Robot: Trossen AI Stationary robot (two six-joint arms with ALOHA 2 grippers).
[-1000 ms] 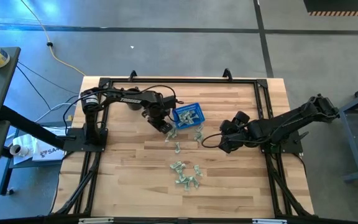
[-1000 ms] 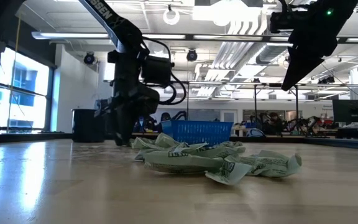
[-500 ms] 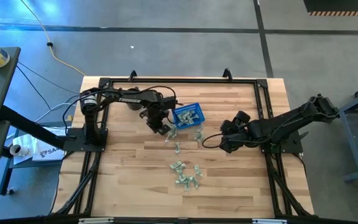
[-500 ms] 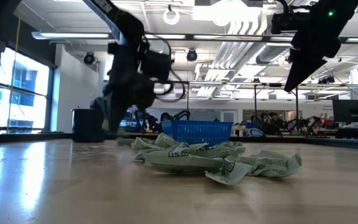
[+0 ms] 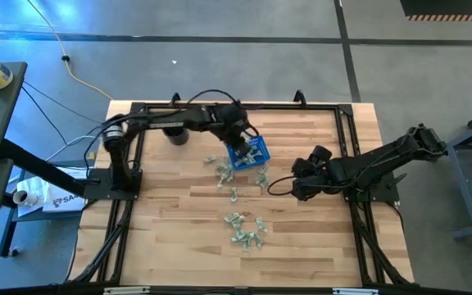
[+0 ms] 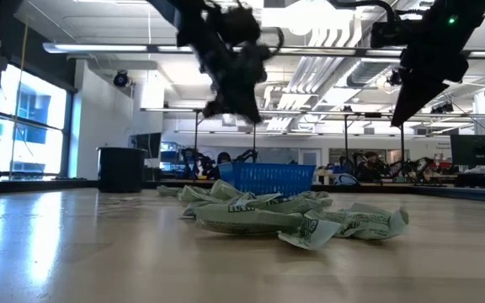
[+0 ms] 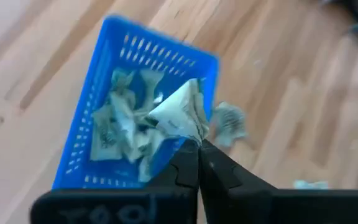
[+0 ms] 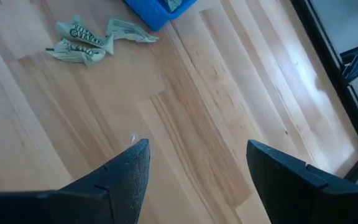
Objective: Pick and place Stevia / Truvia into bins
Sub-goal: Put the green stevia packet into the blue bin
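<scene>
Left wrist view, packet (image 7: 182, 112) gripped over basket (image 7: 98, 124)

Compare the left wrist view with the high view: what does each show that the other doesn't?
Left wrist only: the left gripper, fingers shut on a sweetener packet above the blue basket, with packets already lying inside.

High only: the right gripper waiting open over the table, a black cup, and a packet pile nearer the front edge.

Both: the basket and loose packets beside it.
</scene>
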